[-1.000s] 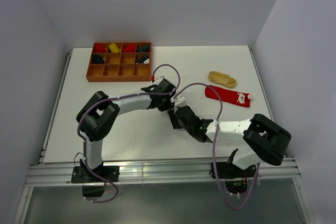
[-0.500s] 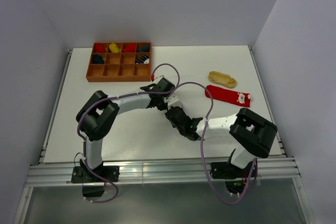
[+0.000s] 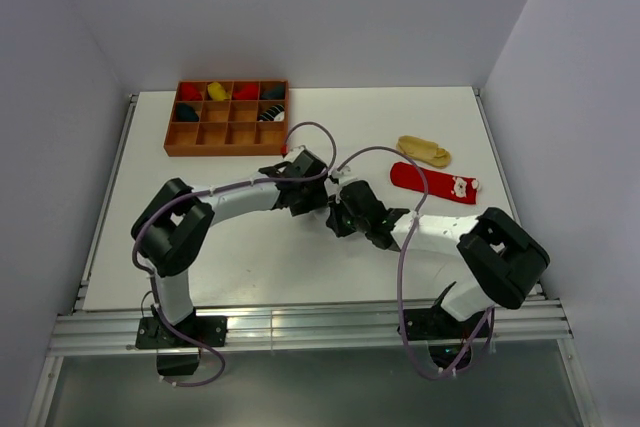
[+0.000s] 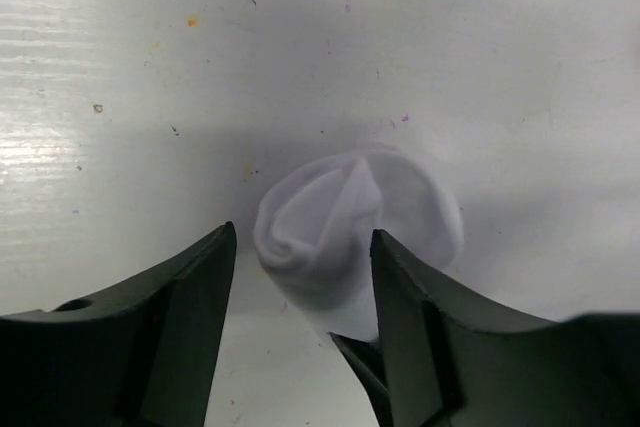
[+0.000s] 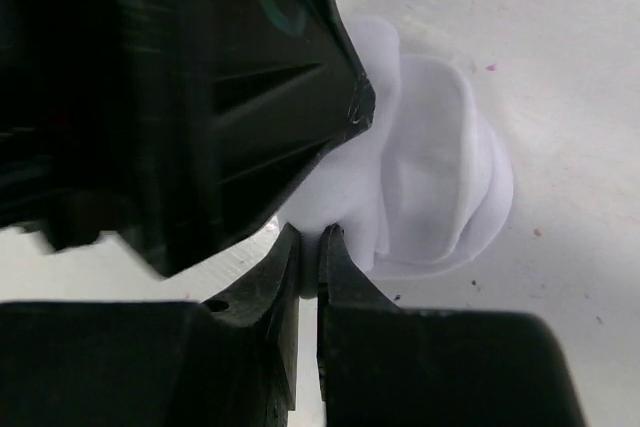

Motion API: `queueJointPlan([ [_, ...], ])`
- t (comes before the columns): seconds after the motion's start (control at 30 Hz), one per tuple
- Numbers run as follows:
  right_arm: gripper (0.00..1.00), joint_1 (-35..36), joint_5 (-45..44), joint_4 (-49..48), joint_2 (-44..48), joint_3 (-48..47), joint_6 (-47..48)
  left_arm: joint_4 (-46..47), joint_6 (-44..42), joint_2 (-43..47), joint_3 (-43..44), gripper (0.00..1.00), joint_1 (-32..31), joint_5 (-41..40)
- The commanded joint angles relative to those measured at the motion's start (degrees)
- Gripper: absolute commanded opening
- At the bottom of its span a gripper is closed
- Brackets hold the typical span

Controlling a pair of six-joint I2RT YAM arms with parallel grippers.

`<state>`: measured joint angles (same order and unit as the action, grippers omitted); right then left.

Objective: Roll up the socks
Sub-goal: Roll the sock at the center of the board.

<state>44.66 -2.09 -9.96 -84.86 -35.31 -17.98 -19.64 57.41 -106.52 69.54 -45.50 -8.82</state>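
Left fingers (image 4: 190, 337) stood apart, straddling the rolled white sock (image 4: 350, 237) near the middle of the table (image 3: 130, 197); right fingers (image 5: 255, 312) were pinched together on the roll's edge. At the table's far left sat the brown compartment tray (image 3: 226, 150), several cells holding small bundles. To the right the red sock (image 3: 432, 183) lay flat, the tan sock (image 3: 423, 151) just beyond it.

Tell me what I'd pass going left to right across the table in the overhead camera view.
Wooden tray → left hand → right hand → red sock. The tan sock overlaps the red sock sideways, so it's left out.
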Motion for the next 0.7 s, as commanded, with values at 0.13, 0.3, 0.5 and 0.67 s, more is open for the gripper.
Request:
queueJointPlan([
  [0.13,0.0,-5.54,20.61,-0.58,-2.41,1.38,-5.04,3.11,5.95,9.13,-5.97,0.68,2.34,-2.52],
  [0.3,0.0,-11.95,32.47,-4.54,-6.28,2.0,-8.65,8.03,7.63,15.46,-11.96,0.69,2.96,-2.17],
  [0.5,0.0,-16.88,42.93,-10.94,-13.04,2.61,-13.39,14.09,8.95,19.07,-19.34,0.7,1.82,0.73],
  [0.67,0.0,-19.79,45.42,-13.16,-17.71,3.23,-17.0,17.44,9.56,16.71,-20.58,0.7,1.55,2.75],
])
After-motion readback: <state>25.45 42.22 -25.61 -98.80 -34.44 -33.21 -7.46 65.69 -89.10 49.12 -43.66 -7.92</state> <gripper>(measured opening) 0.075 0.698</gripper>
